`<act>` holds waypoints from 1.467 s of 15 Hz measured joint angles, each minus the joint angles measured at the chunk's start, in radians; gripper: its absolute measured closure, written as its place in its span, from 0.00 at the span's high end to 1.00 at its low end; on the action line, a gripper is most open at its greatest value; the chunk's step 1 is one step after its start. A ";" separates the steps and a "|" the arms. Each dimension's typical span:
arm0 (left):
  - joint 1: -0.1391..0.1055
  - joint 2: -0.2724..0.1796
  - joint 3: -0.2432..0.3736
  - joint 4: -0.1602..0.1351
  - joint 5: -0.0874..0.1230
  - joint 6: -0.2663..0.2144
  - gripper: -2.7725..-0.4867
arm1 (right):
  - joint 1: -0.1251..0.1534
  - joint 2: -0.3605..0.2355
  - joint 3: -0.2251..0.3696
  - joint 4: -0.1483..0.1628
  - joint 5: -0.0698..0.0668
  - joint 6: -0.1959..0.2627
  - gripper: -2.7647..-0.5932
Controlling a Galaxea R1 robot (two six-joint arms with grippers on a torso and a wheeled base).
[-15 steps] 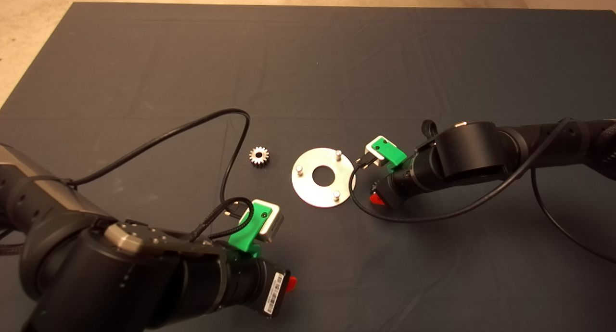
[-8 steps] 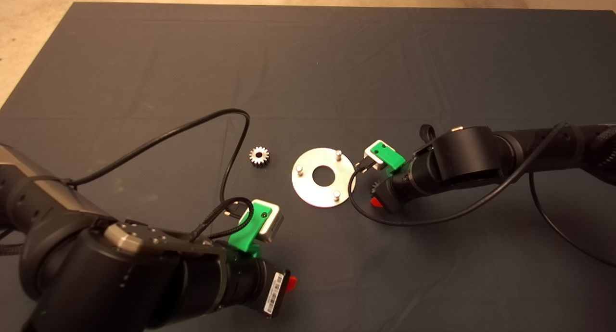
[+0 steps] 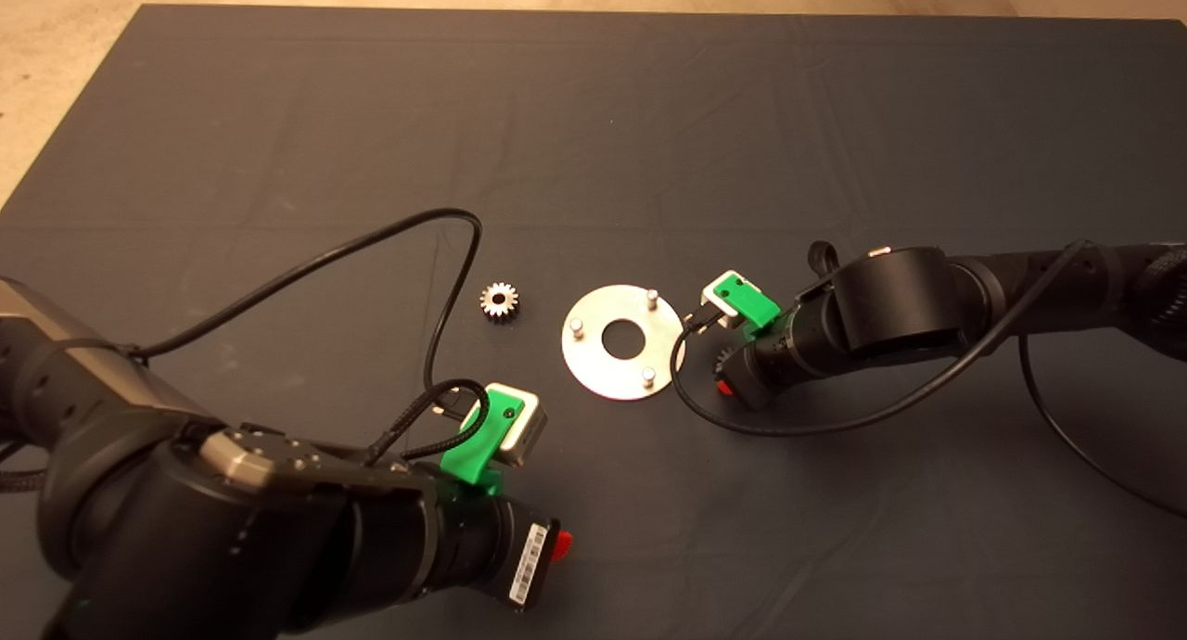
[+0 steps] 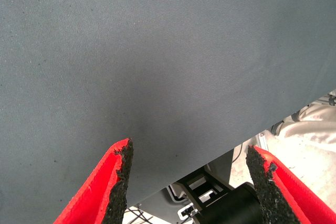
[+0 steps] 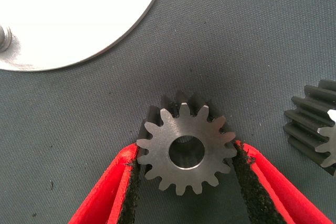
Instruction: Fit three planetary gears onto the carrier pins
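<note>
Head view, lower left: the left tool (image 3: 556,549) waits over bare tabletop (image 3: 593,130), its fingers (image 4: 119,177) spread on nothing. Right of centre, the right tool (image 5: 185,182) has stayed in place by the disc (image 3: 623,354) over the last second, its pads now touching a gear (image 5: 185,149) lying flat beside the rim, apparently closing. Another gear (image 5: 315,129) lies near it; a third (image 3: 499,301) sits left of the disc. All three pins (image 3: 576,326) stand bare, so nothing is installed.
</note>
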 joint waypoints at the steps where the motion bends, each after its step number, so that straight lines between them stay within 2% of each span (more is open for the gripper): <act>1: 0.000 0.000 0.000 0.000 0.000 0.000 0.44 | 0.000 0.000 0.000 -0.003 0.001 0.000 0.30; 3: 0.000 0.000 0.000 0.001 0.000 0.000 0.44 | -0.001 0.000 0.000 -0.013 0.001 0.000 0.26; 15: 0.000 0.001 0.000 0.011 0.000 0.000 0.44 | -0.007 -0.001 0.008 -0.032 -0.001 0.000 0.20; 18: 0.000 0.001 0.000 0.014 0.000 0.000 0.44 | -0.011 -0.011 0.027 -0.040 -0.003 0.000 0.19; 22: 0.000 0.006 0.000 0.015 0.000 0.000 0.44 | -0.011 -0.045 0.098 -0.040 -0.003 0.004 0.18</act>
